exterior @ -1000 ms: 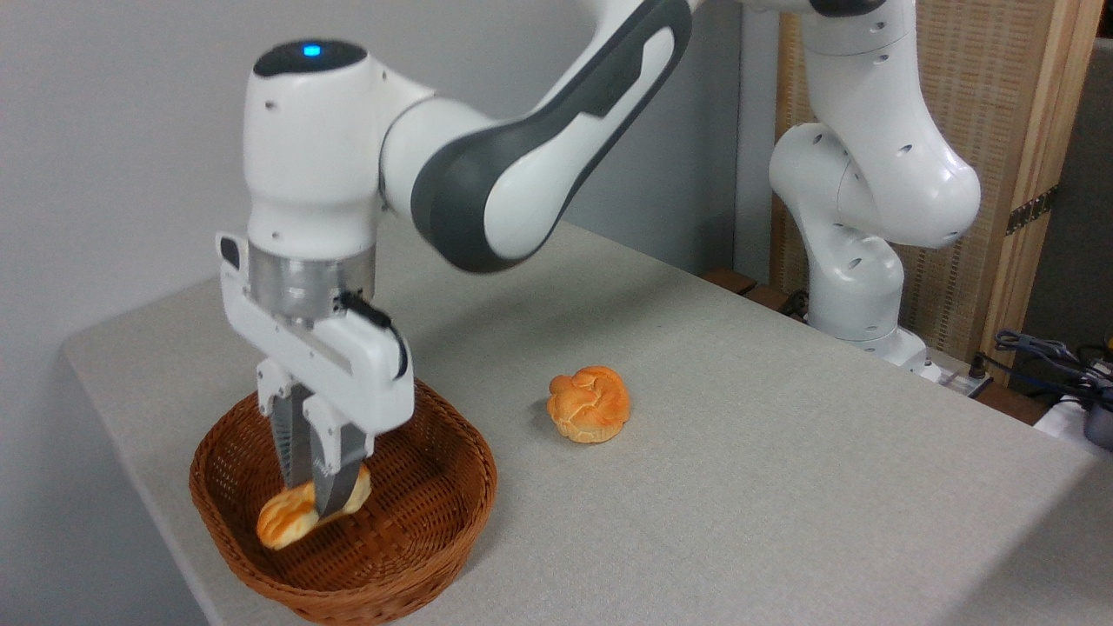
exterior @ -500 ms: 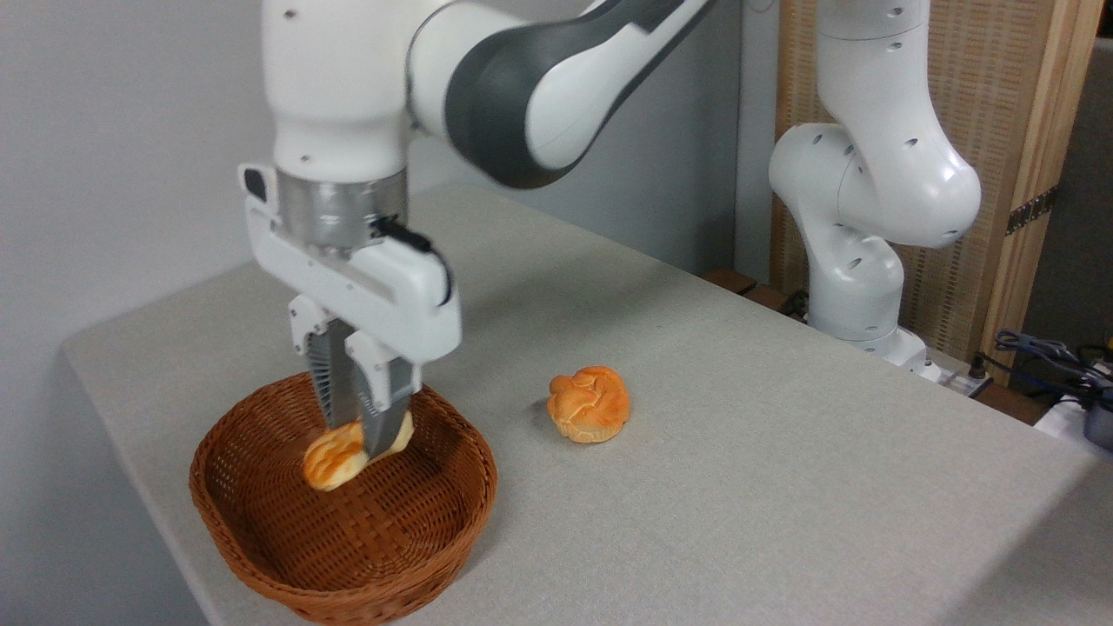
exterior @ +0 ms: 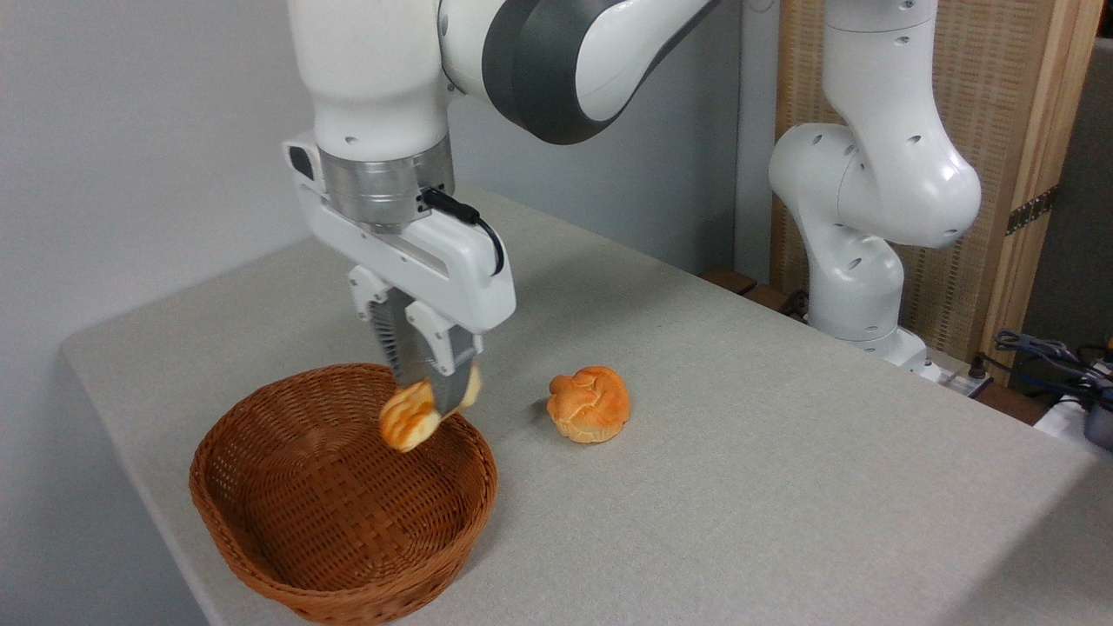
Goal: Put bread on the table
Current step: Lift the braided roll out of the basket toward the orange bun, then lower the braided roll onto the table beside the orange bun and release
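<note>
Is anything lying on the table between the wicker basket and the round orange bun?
No. In the fixed camera view, only bare table shows between the basket and the bun; the gripper holds the bread above the basket's rim.

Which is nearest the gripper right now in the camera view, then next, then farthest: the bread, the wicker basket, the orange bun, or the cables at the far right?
1. Bread, clamped in the gripper.
2. Wicker basket, just below it.
3. Orange bun, on the table to the right.
4. Cables, far right edge.

Middle of the bread (exterior: 407, 421) behind the claw (exterior: 435, 402) fingers (exterior: 441, 382).
</note>
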